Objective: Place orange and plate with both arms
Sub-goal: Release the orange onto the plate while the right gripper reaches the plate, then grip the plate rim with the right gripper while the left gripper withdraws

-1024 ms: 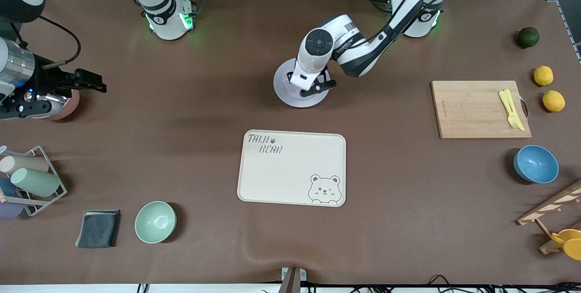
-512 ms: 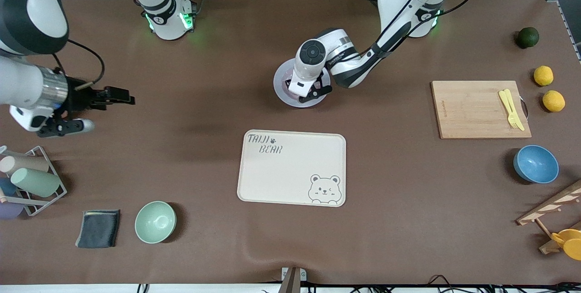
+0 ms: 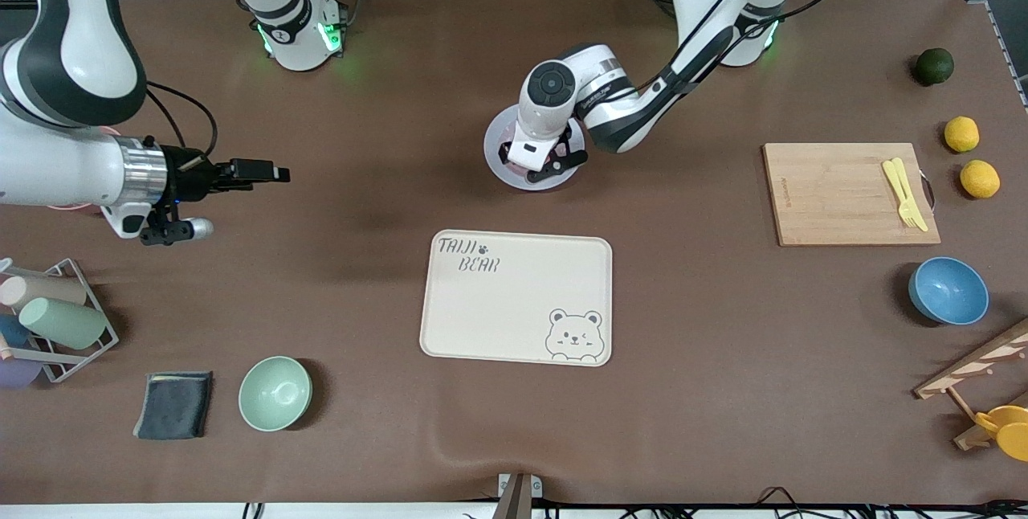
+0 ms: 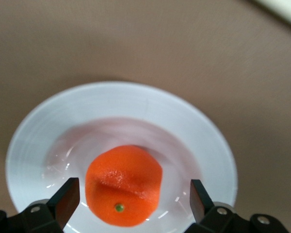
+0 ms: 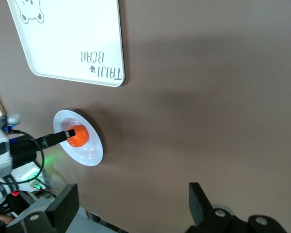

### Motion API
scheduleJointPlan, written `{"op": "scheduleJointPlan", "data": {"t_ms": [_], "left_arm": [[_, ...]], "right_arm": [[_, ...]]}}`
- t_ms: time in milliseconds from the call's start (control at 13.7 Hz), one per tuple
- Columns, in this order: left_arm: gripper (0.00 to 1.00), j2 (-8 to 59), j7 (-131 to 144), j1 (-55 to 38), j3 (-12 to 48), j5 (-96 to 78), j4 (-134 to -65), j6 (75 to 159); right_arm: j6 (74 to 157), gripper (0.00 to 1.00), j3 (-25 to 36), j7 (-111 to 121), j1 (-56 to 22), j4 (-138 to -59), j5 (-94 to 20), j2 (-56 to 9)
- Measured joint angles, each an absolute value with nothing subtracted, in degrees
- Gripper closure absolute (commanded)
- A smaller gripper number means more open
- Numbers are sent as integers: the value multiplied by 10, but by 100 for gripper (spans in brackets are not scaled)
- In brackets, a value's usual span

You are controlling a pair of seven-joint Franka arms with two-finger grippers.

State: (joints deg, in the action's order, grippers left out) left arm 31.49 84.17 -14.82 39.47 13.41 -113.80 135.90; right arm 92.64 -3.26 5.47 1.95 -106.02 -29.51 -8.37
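The pale plate (image 3: 492, 151) lies on the table, farther from the front camera than the cream tray (image 3: 514, 298). In the left wrist view the orange (image 4: 123, 184) rests in the plate's (image 4: 136, 104) middle. My left gripper (image 3: 536, 161) hangs just above it, open, its fingers (image 4: 68, 194) either side of the fruit without touching. The wrist hides the orange in the front view. My right gripper (image 3: 261, 173) is open and empty, in the air over bare table toward the right arm's end. Its wrist view shows the orange (image 5: 78, 137) on the plate (image 5: 91, 151) from a distance.
A cutting board (image 3: 835, 198) with a yellow fork, two lemons (image 3: 961, 134), a dark green fruit (image 3: 934, 66) and a blue bowl (image 3: 948, 291) sit toward the left arm's end. A green bowl (image 3: 275, 393), grey cloth (image 3: 173, 404) and cup rack (image 3: 56, 318) sit toward the right arm's end.
The left gripper opened wider, letting go of the orange on the plate. The right arm swung from the table's end toward the middle, its gripper staying open.
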Motion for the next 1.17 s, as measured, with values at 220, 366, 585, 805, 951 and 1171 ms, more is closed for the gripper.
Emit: {"op": "scheduleJointPlan", "data": {"t_ms": [220, 366, 585, 805, 951, 1171], "left_arm": [[0, 237, 828, -112, 394, 135, -1127, 1324], [0, 194, 771, -73, 393, 135, -1099, 1269], [0, 171, 650, -5, 392, 135, -1017, 1177], [0, 172, 565, 50, 389, 135, -973, 1160], [0, 174, 522, 72, 389, 135, -965, 1157], [0, 175, 468, 75, 383, 135, -962, 1143]], "right_arm": [[961, 0, -33, 86, 20, -1114, -366, -86], [990, 0, -33, 120, 19, -1159, -421, -91], [1008, 0, -33, 161, 18, -1191, -465, -115], [1014, 0, -34, 193, 16, -1195, -496, -148], [1036, 0, -34, 203, 5, -1200, -513, -169], [1091, 0, -36, 239, -40, -1224, -578, -184]]}}
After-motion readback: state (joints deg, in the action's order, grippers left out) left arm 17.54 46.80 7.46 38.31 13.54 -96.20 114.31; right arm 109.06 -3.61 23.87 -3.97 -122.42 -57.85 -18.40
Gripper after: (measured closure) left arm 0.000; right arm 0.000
